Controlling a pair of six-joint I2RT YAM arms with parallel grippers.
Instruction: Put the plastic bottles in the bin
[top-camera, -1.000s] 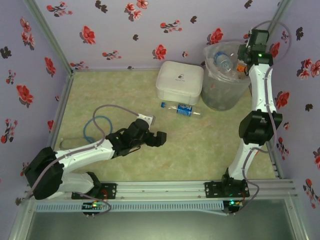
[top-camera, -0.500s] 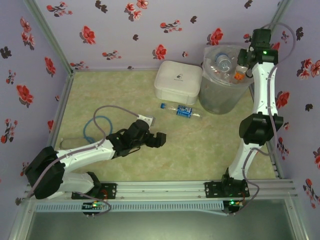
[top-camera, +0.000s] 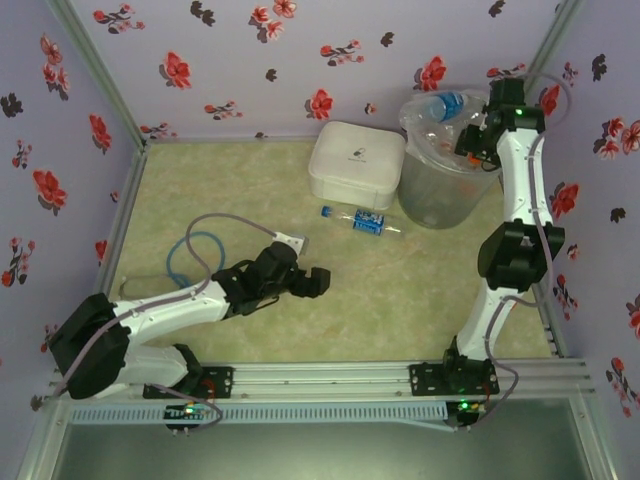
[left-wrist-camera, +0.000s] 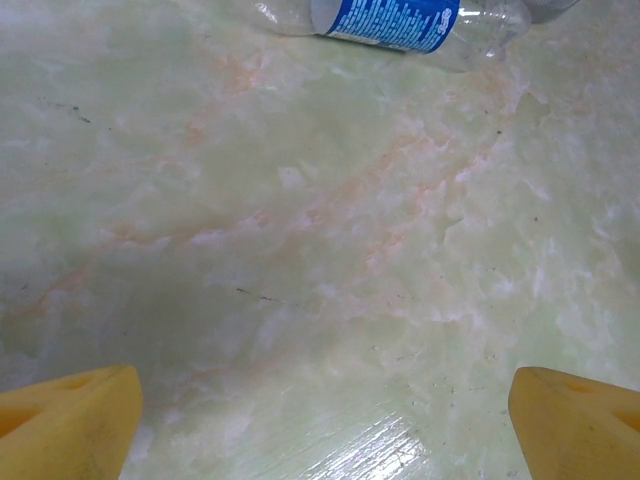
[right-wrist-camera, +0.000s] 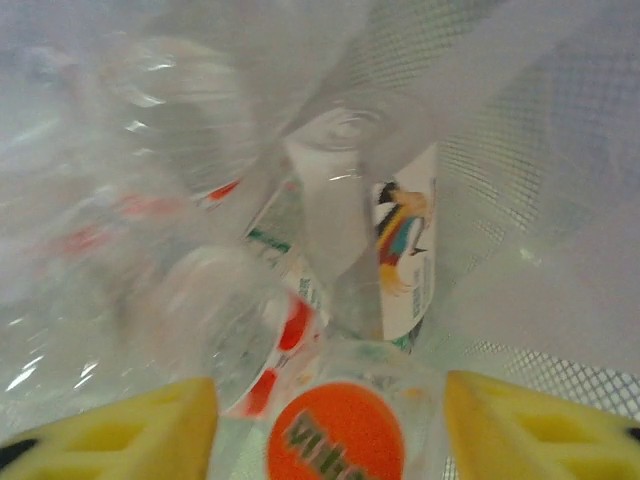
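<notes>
Watching the right arm over the last second, I see its right gripper (top-camera: 473, 146) has sunk from above the rim into the mouth of the bin (top-camera: 440, 195). It took an orange-labelled bottle (right-wrist-camera: 335, 436) down with it. From the wrist camera that bottle sits between the yellow fingertips (right-wrist-camera: 130, 432), on top of the heap of clear bottles already lying in the plastic liner. The jaws stand partly apart around it, and I cannot tell whether they are pinching it or have already let go. The bin looks nudged a little toward the white lidded box (top-camera: 357, 165). A blue-labelled bottle (top-camera: 446, 103) that lay lower inside now rides up against the far rim, so the pile has been stirred by the push. To my eye this delivery is all but finished, and it only wants a clean release and a lift straight out without dragging the liner. The left gripper (top-camera: 312, 281) has not budged. It rests low over the bare table (top-camera: 420, 290) with its fingers spread wide and nothing between them. One blue-labelled bottle (top-camera: 368, 222) lies on its side ahead of it, just in front of the white box and near the bin's foot. I would judge that it is the last bottle on the table to collect.
</notes>
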